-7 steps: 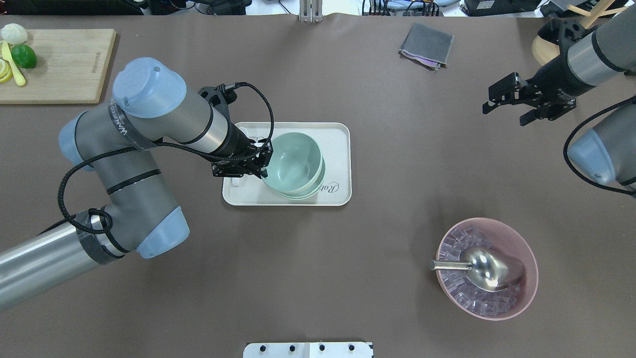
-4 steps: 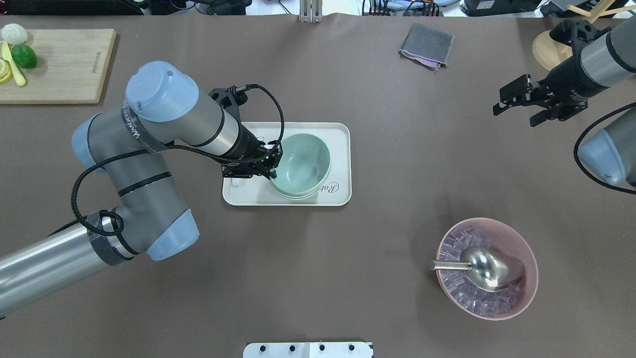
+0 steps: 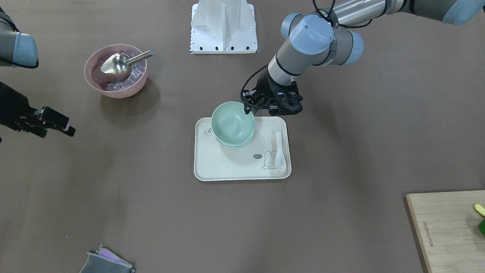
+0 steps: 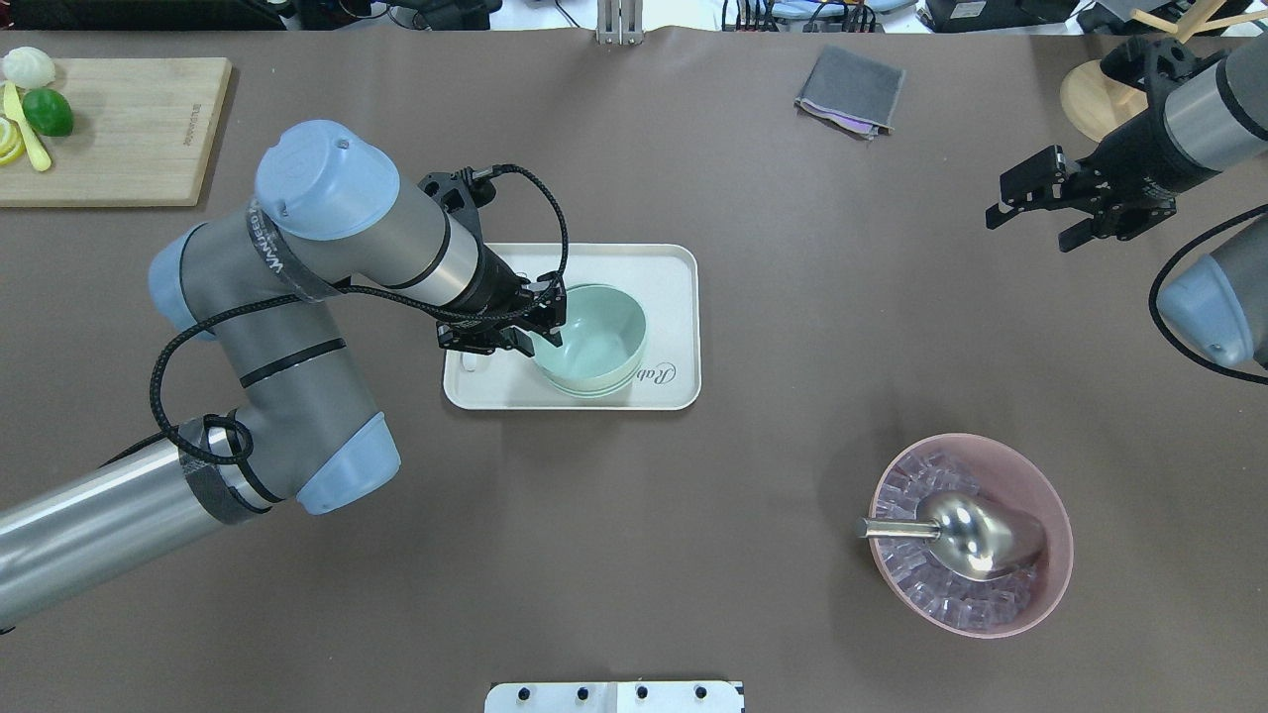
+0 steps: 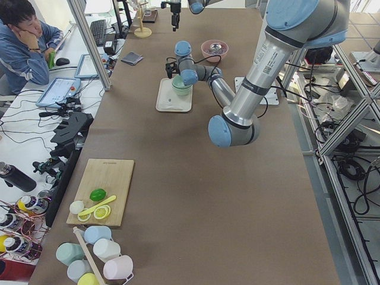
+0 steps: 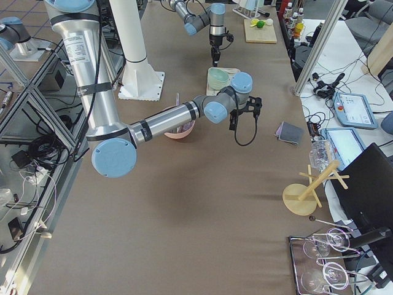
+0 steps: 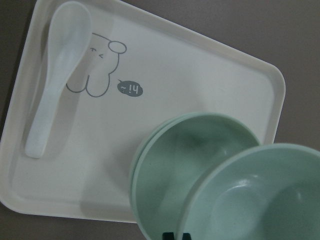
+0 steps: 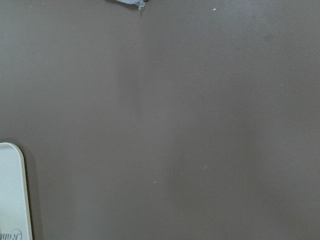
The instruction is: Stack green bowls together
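My left gripper (image 4: pixel 545 333) is letting go of the rim of one pale green bowl (image 4: pixel 592 340) just over a stack of two more green bowls (image 3: pixel 235 143) on the cream tray (image 4: pixel 674 287). In the left wrist view that bowl (image 7: pixel 265 197) sits slightly tilted and offset over the lower bowls (image 7: pixel 185 150). The left gripper also shows in the front view (image 3: pixel 248 109). My right gripper (image 4: pixel 1038 213) is open and empty, far off at the right side of the table, and it shows in the front view too (image 3: pixel 57 127).
A white spoon (image 3: pixel 279 149) lies on the tray beside the bowls. A pink bowl (image 4: pixel 1050 495) with ice cubes and a metal scoop (image 4: pixel 966 535) stands front right. A grey cloth (image 4: pixel 850 91) lies at the back, a cutting board (image 4: pixel 129 129) back left.
My left gripper has started to let go of the green bowl over the stack. My right arm has stayed off to the right, away from the tray.
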